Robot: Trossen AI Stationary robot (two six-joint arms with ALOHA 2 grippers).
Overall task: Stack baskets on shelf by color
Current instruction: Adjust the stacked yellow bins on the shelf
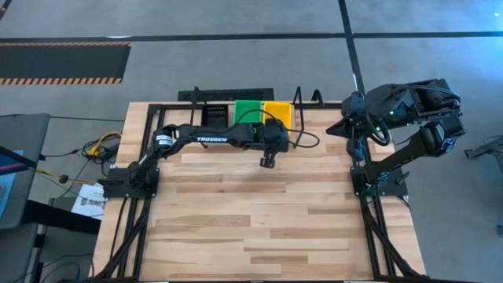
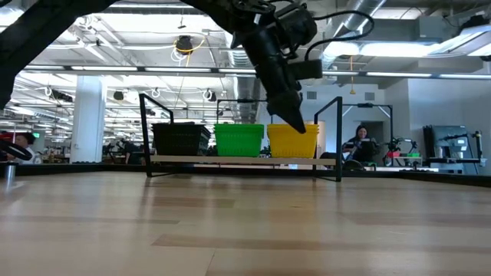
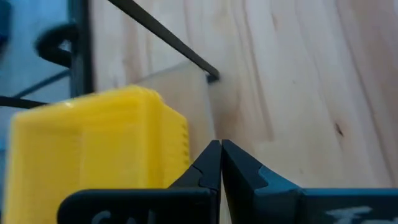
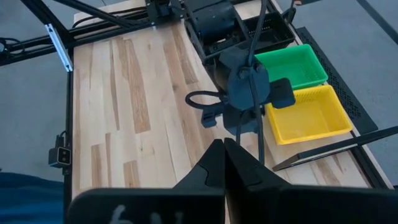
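The shelf (image 2: pixel 230 160) stands at the table's far edge. On its plank rest the black baskets (image 2: pixel 182 139), the green baskets (image 2: pixel 238 140) and the yellow baskets (image 2: pixel 293 142), side by side from left to right. From above, the green (image 1: pixel 248 112) and yellow (image 1: pixel 277 111) ones show behind the left arm. My left gripper (image 1: pixel 267 162) hangs shut and empty above the table, just on the near side of the yellow baskets (image 3: pixel 93 140). My right gripper (image 4: pixel 222 147) is shut and empty, drawn back over the table's right edge.
The shelf's black wire uprights (image 2: pixel 338 138) stand at both ends of the plank. A cable (image 1: pixel 302 141) loops off the left arm beside the yellow baskets. The bare wooden tabletop (image 1: pixel 267 220) stretches toward the near edge. A person (image 2: pixel 357 146) sits in the room beyond.
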